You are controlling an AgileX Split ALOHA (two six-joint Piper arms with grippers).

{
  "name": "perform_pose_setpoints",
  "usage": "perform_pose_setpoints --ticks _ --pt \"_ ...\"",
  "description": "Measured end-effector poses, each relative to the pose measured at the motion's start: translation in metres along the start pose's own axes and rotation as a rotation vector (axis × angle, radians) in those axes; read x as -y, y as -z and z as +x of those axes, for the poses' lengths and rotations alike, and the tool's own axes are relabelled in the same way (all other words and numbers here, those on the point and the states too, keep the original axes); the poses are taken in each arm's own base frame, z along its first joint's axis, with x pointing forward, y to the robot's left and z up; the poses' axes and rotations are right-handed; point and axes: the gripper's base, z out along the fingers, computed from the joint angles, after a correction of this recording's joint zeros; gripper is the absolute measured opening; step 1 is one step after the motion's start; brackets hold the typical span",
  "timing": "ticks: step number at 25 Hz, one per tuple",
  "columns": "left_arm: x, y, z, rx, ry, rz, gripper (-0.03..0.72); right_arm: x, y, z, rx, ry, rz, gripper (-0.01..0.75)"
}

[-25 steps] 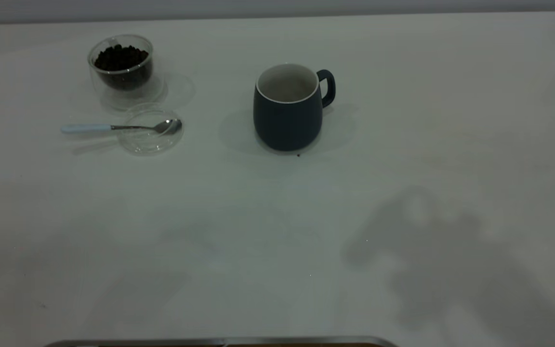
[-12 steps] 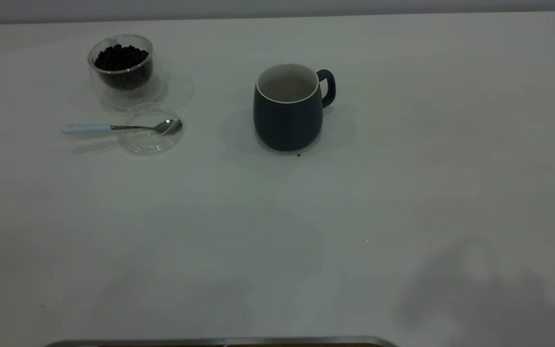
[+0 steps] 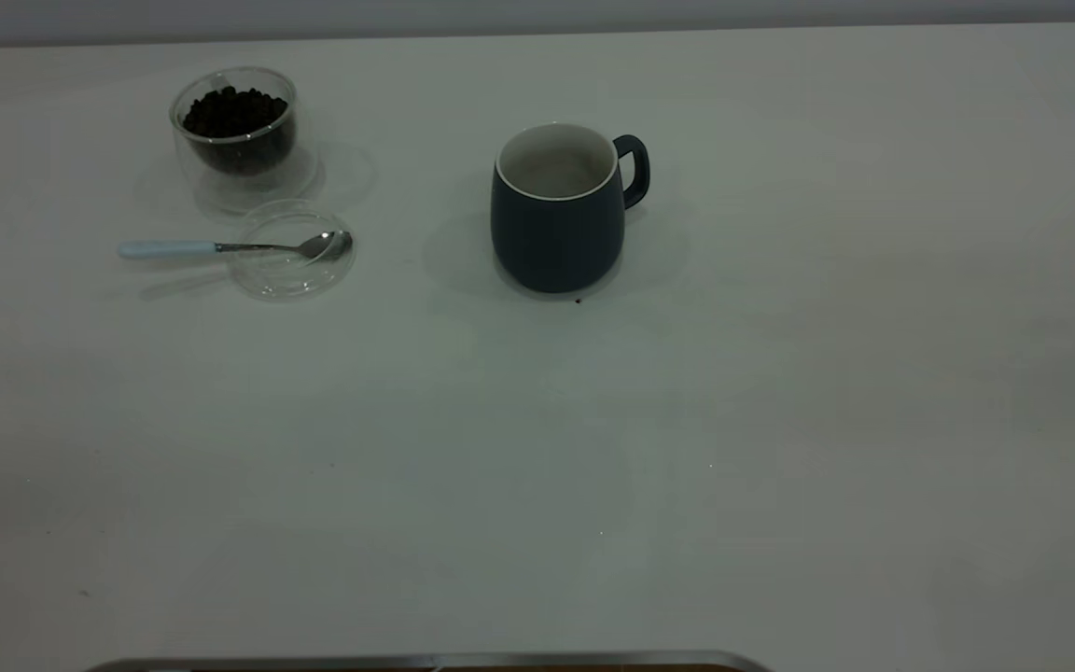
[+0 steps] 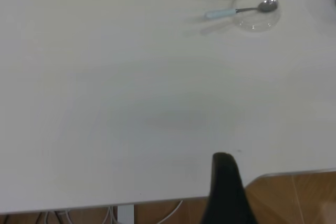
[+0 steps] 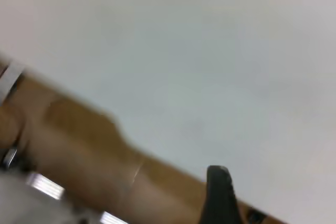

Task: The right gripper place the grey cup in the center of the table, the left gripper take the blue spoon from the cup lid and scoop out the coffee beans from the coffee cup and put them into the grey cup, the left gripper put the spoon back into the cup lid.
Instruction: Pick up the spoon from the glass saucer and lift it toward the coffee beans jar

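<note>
We note the left gripper (image 4: pixel 227 190) at the near edge of the table (image 3: pixel 780 420); only one dark finger tip shows in the left wrist view, hanging over the table's front edge with wooden floor below it. We cannot tell how far its jaws stand apart, and nothing shows in its hold. The right gripper (image 5: pixel 219 195) likewise shows as a single dark finger in its own wrist view, above the table's edge and the brown floor; we cannot tell its opening either, and we see nothing held. Neither arm appears in the exterior view.

Farther in, the grey cup (image 3: pixel 558 210) stands upright near the middle of the table's far half, its handle turned to the view's right, its off-white interior showing no contents. A tiny dark speck lies on the table just at its base.

Well to the left, the cup lid (image 3: pixel 290 271) lies flat. The blue spoon (image 3: pixel 220 247) rests across it, metal bowl inside the lid at its right rim, pale handle reaching out past the left rim.

Just behind the lid, the coffee cup (image 3: pixel 237 126) stands upright, holding the coffee beans (image 3: pixel 234 110) heaped near its rim.
</note>
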Motion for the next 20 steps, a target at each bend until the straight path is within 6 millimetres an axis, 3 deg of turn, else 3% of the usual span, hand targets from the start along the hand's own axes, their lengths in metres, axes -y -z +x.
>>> perform_pose_setpoints --ticks 4,10,20 --pt "0.0 0.0 0.0 0.0 0.0 0.0 0.592 -0.002 0.007 0.024 0.091 -0.066 0.089 0.592" --pt "0.0 0.0 0.0 0.0 0.0 0.0 0.592 -0.007 0.016 0.036 0.178 -0.083 0.157 0.592" --pt "0.0 0.0 0.0 0.0 0.0 0.0 0.592 -0.008 -0.006 0.053 0.2 -0.136 0.195 0.592"
